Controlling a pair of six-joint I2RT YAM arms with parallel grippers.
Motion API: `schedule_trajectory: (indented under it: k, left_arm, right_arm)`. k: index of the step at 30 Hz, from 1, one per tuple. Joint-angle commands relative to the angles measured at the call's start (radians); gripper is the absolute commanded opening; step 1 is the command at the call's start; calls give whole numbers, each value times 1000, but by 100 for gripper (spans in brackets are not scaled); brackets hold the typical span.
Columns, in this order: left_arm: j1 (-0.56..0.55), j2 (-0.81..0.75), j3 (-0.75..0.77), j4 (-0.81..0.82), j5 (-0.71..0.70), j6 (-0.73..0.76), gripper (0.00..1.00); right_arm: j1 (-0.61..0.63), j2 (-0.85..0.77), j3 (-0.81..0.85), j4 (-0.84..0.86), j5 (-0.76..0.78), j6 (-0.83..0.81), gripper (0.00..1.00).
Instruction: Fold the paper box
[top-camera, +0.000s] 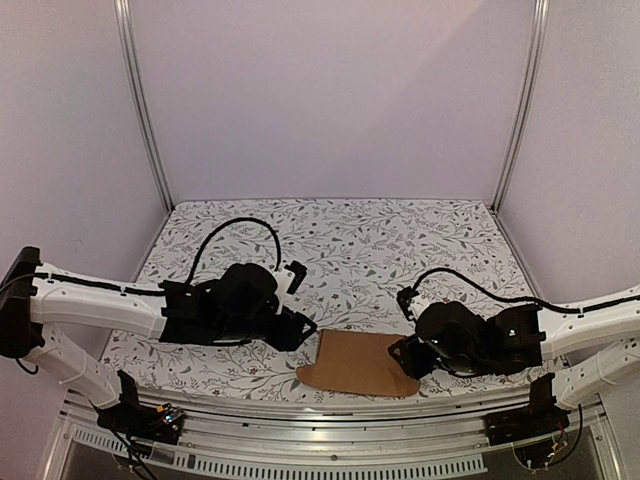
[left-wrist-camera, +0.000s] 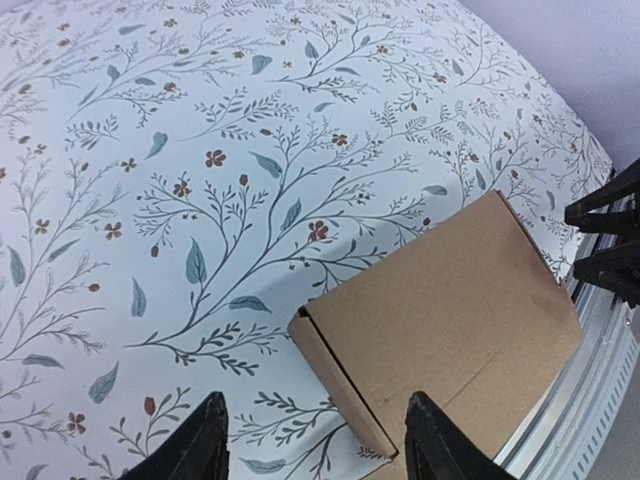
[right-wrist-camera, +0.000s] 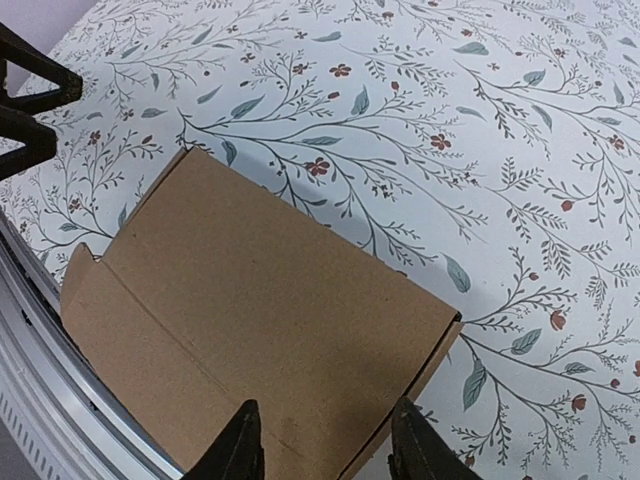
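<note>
The paper box (top-camera: 358, 365) lies flat on the flowery tablecloth (top-camera: 400, 240). In the top view it is at the bottom middle of the picture, close to the metal rail (top-camera: 300, 420) at the table's near edge. It is plain brown. It has a rounded flap at its lower left.

The left gripper (left-wrist-camera: 316, 420) is just to the left of the box in the top view. In its own camera, its two black fingers stick up from the bottom of the picture. They are wide apart. One finger is over the cloth and the other is over the box. A corner of the box sits between them, but nothing is squeezed.

The right gripper (right-wrist-camera: 326, 415) is at the right end of the box. In its camera, its fingers stand apart at the bottom of the picture, not as wide as the left ones. The brown card and its edge show between them. They are not pinching it.
</note>
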Motion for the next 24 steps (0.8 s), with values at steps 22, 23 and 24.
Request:
schedule_trajectory:
  k: [22,23,24]
  left_arm:
    - [151,205,-69,216,425,-123,58]
    - [154,211,-72,224,433,-128,58]
    - [158,215,-77,233,442,-132,58]
  right_arm:
    - [-142,-115,-194,149,-134,230,62]
    - [-150,-102,-199,173,-147,239,60]
    - [-156,-93,-202,191,-157,253,58]
